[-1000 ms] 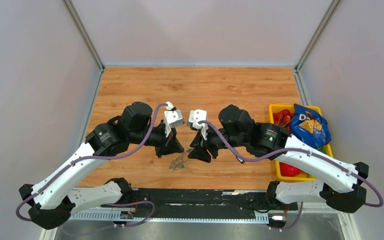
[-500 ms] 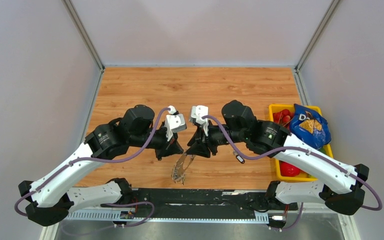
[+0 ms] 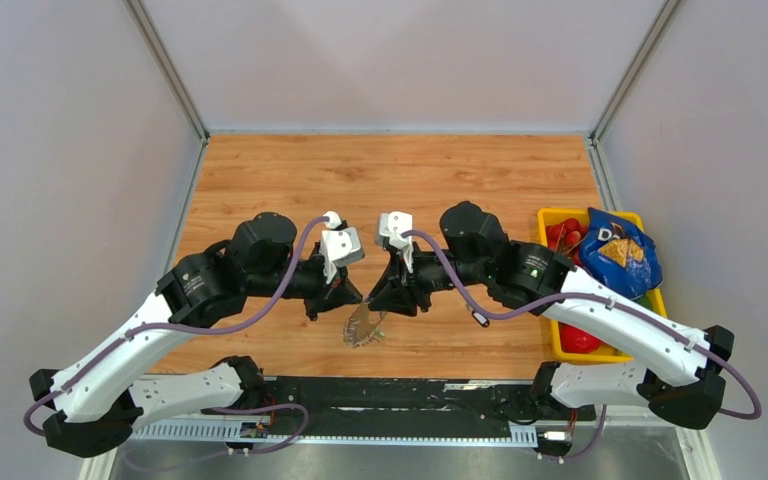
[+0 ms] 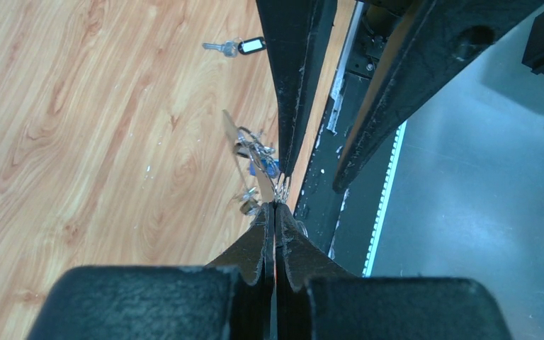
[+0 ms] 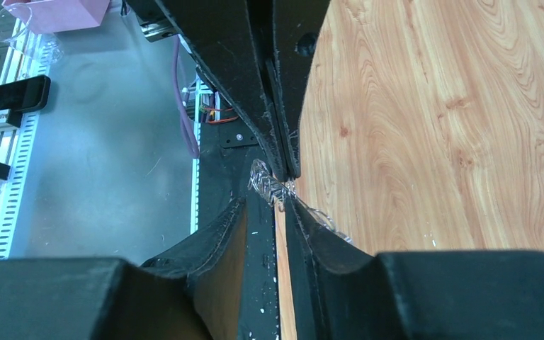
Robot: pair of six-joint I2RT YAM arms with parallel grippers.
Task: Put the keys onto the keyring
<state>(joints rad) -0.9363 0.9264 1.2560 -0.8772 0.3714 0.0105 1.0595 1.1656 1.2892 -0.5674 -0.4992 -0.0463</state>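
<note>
The keyring [image 3: 362,326], a thin silver loop with small chain pieces and a blue tag, hangs over the table top between both grippers. My left gripper [image 3: 352,298] is shut on its wire, which emerges at the tips in the left wrist view [image 4: 275,204], with the keyring [image 4: 253,159] just beyond. My right gripper [image 3: 375,300] faces it tip to tip. In the right wrist view [image 5: 283,198] the jaws are part open at the keyring [image 5: 265,185]. One loose key with a black tag [image 3: 480,318] lies on the wood right of the grippers and shows in the left wrist view [image 4: 244,47].
A yellow bin [image 3: 560,345] at the table's right edge holds a blue chips bag [image 3: 618,250] and red items [image 3: 580,338]. The black front rail [image 3: 390,392] runs along the near table edge. Grey walls enclose the wooden table [image 3: 400,180].
The right gripper has stayed tip to tip with the left gripper. The left arm has drawn slightly left. The keyring swung down, then lifted a little, still between the tips.
</note>
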